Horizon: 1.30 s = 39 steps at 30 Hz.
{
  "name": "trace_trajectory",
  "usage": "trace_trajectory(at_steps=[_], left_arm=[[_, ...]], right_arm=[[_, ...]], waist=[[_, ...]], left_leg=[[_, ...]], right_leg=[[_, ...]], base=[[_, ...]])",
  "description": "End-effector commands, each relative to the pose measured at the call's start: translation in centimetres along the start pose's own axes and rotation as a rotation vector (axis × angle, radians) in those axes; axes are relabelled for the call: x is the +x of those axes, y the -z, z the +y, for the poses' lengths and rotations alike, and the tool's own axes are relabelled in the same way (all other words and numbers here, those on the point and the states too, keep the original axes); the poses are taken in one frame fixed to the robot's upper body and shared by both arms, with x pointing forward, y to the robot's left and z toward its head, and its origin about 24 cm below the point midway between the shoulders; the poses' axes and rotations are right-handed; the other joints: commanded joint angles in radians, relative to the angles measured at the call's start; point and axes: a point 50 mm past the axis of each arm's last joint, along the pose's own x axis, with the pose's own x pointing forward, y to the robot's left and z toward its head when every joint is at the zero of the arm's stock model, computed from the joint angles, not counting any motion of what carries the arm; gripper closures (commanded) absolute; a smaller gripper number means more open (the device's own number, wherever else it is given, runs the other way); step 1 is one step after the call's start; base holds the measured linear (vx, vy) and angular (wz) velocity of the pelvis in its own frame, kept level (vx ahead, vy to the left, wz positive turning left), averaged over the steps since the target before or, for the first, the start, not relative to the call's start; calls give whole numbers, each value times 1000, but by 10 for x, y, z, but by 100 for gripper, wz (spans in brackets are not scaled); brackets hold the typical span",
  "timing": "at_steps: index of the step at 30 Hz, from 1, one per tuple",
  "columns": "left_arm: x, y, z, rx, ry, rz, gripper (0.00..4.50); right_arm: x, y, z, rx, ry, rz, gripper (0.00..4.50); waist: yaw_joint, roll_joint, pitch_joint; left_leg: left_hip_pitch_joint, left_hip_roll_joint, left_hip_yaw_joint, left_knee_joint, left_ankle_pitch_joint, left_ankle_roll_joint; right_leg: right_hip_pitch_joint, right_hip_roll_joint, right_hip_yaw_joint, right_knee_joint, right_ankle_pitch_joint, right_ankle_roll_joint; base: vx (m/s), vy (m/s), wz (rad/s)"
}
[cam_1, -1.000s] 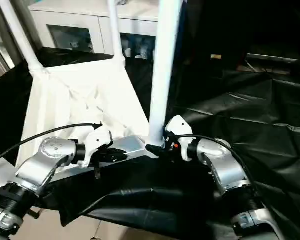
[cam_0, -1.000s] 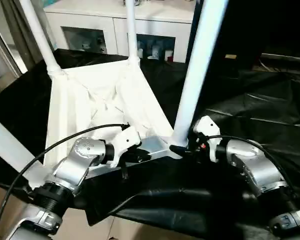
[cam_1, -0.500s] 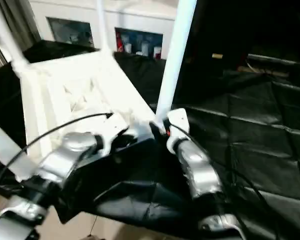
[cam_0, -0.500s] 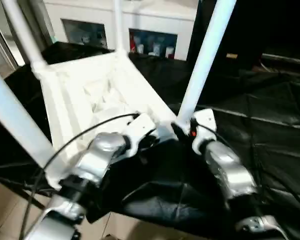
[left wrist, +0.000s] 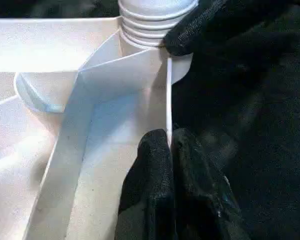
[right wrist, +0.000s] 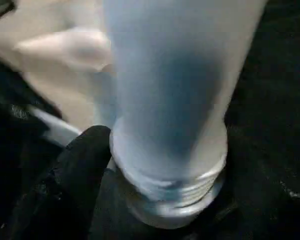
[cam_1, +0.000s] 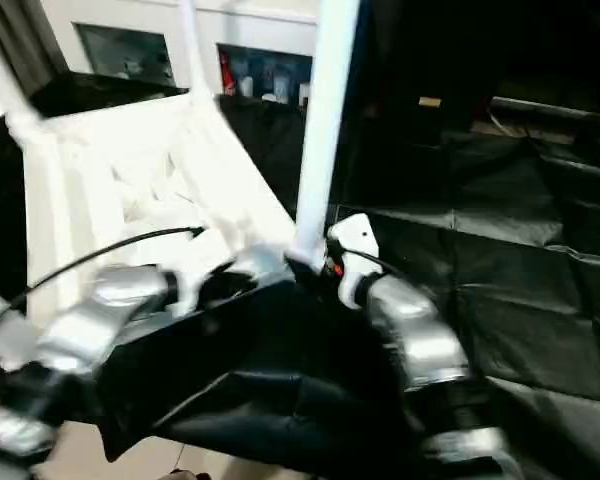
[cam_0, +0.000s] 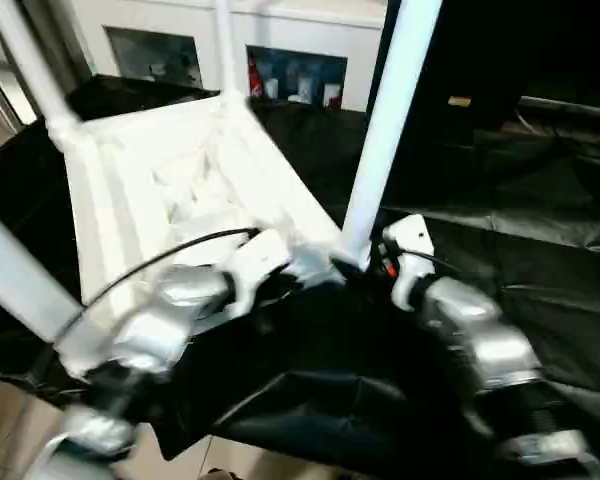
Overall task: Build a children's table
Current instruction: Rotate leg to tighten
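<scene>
Left hand (left wrist: 167, 145) clamped on upturned children's table (cam_0: 170, 170) rim, legs upward; right hand (cam_0: 365, 265) indeterminate.

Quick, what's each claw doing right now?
Left claw: shut on the table's edge.
Right claw: at a leg's base, grip cannot be told.

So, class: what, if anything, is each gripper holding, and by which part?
Left gripper pinches the table by its thin rim near a corner. Right gripper is at the leg base; a hold cannot be told.

white glass-door cabinet (cam_0: 280, 60) behind (bottles inside); black sheet (cam_0: 520, 230) over worktop.
</scene>
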Motion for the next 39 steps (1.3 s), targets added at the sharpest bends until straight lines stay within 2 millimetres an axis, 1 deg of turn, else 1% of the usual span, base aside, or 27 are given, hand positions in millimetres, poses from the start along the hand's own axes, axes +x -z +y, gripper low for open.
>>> trace_trajectory(at_steps=[1, 2, 3, 5, 6, 7, 9, 10, 13, 17, 19, 20, 21, 22, 23, 24, 26, 27, 28, 29, 30, 32, 33, 34, 36, 37, 39], left_arm=[[4, 6, -13, -30, 106, 2, 450], [1, 7, -13, -28, 125, 1, 450], [-4, 8, -12, -25, 148, 3, 450], [-6, 8, -12, -23, 159, 5, 450], [-12, 10, -11, -28, 177, 15, 450], [-12, 10, -11, -28, 177, 15, 450], [-15, 11, -9, -27, 177, 24, 450], [-18, 13, -7, -24, 175, 34, 450], [-19, 13, -6, -24, 171, 35, 450], [-17, 12, -2, -27, 108, 24, 450], [-11, 11, 4, -32, 15, 28, 450], [-8, 10, 7, -33, -31, 28, 450], [-2, 9, 11, -32, -98, 26, 450], [1, 8, 12, -43, -132, 20, 450], [10, 3, 14, -57, -189, -2, 450], [11, 3, 14, -57, -190, -2, 450], [27, -6, 12, -79, -250, -37, 450], [33, -9, 11, -82, -261, -42, 450], [37, -10, 9, -82, -268, -44, 450], [42, -12, 7, -84, -268, -48, 450], [49, -15, 4, -83, -265, -52, 450], [53, -18, 1, -80, -251, -60, 450], [55, -19, 0, -80, -239, -66, 450], [56, -20, -1, -74, -228, -67, 450], [54, -21, -2, -67, -214, -70, 450], [51, -19, -2, -54, -199, -68, 450], [44, -16, -2, -31, -162, -58, 450]], right_arm=[[-2, -6, 6, -53, -101, 2, 77], [-5, -6, 4, -75, -123, 20, 77], [-8, -7, 1, -87, -140, 26, 77], [-9, -9, 0, -90, -146, 25, 77], [-9, -13, 1, -88, -179, 8, 91], [-9, -13, 1, -88, -179, 8, 101], [-9, -14, 2, -74, -206, -10, 110], [-8, -14, 4, -69, -224, -11, 113], [-7, -12, 6, -61, -235, -11, 150], [-2, -5, 14, -19, -209, -18, 172], [5, 0, 13, 11, -88, -32, 172], [9, 2, 12, 32, -28, -36, 173], [14, 7, 11, 75, 54, -36, 174], [17, 10, 12, 105, 101, -34, 174], [23, 16, 13, 157, 203, -32, 174], [24, 16, 13, 158, 205, -32, 175], [34, 22, 21, 186, 286, -21, 175], [39, 23, 25, 205, 308, -14, 175], [42, 23, 27, 219, 322, -10, 175], [47, 22, 31, 216, 328, -1, 175], [54, 19, 38, 206, 307, -2, 175], [59, 13, 45, 215, 248, -32, 175], [61, 10, 48, 226, 212, -56, 119], [62, 6, 50, 225, 182, -71, 105], [61, 3, 50, 216, 152, -83, 99], [59, 1, 48, 191, 136, -85, 99], [54, -2, 43, 152, 97, -89, 70]], waist=[[0, -11, -50], [4, -12, -50], [4, -13, -46], [5, -13, -44], [4, -14, -42], [5, -14, -41], [5, -12, -39], [5, -13, -40], [5, -13, -43], [7, -14, -46], [7, -12, -46], [5, -13, -43], [3, -11, -40], [4, -11, -41], [3, -11, -40], [4, -11, -37], [6, -11, -38], [10, -9, -40], [11, -9, -40], [13, -7, -41], [14, -9, -42], [17, -9, -44], [19, -9, -45], [20, -10, -48], [18, -10, -47], [19, -8, -46], [17, -9, -47]], left_leg=[[8, 48, -7, -57, -61, 118], [7, 48, -7, -56, -39, 128], [8, 49, -6, -56, -33, 135], [9, 50, -5, -57, -42, 132], [10, 49, -5, -57, -50, 128], [10, 50, -5, -58, -54, 126], [12, 51, -5, -59, -59, 119], [12, 50, -5, -58, -59, 119], [13, 51, -5, -57, -46, 118], [11, 50, -5, -54, -25, 120], [11, 50, -6, -56, -33, 112], [12, 49, -6, -60, -63, 93], [15, 50, -6, -64, -98, 68], [18, 50, -7, -65, -120, 53], [17, 50, -8, -68, -138, 33], [21, 51, -8, -72, -168, 17], [20, 50, -9, -73, -182, 6], [24, 50, -7, -71, -180, 5], [24, 50, -6, -72, -178, 5], [20, 49, -8, -73, -166, 6], [19, 47, -7, -72, -160, 11], [17, 45, -6, -71, -150, 23], [14, 45, -6, -70, -145, 34], [13, 46, -7, -70, -137, 41], [8, 45, -8, -70, -136, 47], [9, 45, -8, -71, -139, 46], [9, 46, -9, -71, -158, 48]], right_leg=[[48, -67, 37, -52, 74, -271], [50, -68, 36, -47, 102, -276], [48, -68, 36, -48, 106, -280], [49, -72, 37, -49, 88, -288], [49, -71, 37, -50, 73, -291], [49, -72, 37, -50, 65, -292], [48, -73, 38, -51, 51, -296], [49, -73, 38, -51, 53, -298], [51, -73, 38, -48, 67, -301], [54, -73, 38, -44, 99, -307], [52, -74, 38, -46, 81, -305], [51, -74, 37, -53, 28, -298], [46, -75, 39, -61, -34, -290], [47, -76, 39, -65, -71, -283], [47, -78, 40, -68, -120, -267], [41, -77, 42, -74, -171, -252], [40, -79, 44, -78, -210, -230], [36, -77, 45, -79, -209, -220], [35, -77, 46, -79, -203, -218], [39, -76, 45, -77, -188, -212], [39, -74, 44, -76, -174, -206], [40, -75, 44, -75, -156, -197], [42, -76, 44, -74, -152, -191], [43, -77, 43, -73, -146, -188], [45, -77, 41, -73, -144, -185], [44, -77, 41, -74, -150, -183], [44, -78, 40, -76, -179, -180]], base=[[0, 0, 0], [0, 0, 0], [0, 0, 0], [0, 0, 0], [0, 0, 0], [0, 0, 0], [0, 0, 0], [0, 0, 0], [0, 0, 0], [0, 0, 0], [0, 0, 0], [0, 0, 0], [0, 0, 0], [0, 0, 0], [0, 0, 0], [0, 0, 0], [0, 0, 0], [0, 0, 0], [0, 0, 0], [0, 0, 0], [0, 0, 0], [0, 0, 0], [0, 0, 0], [0, 0, 0], [0, 0, 0], [0, 0, 0], [0, 0, 0]])
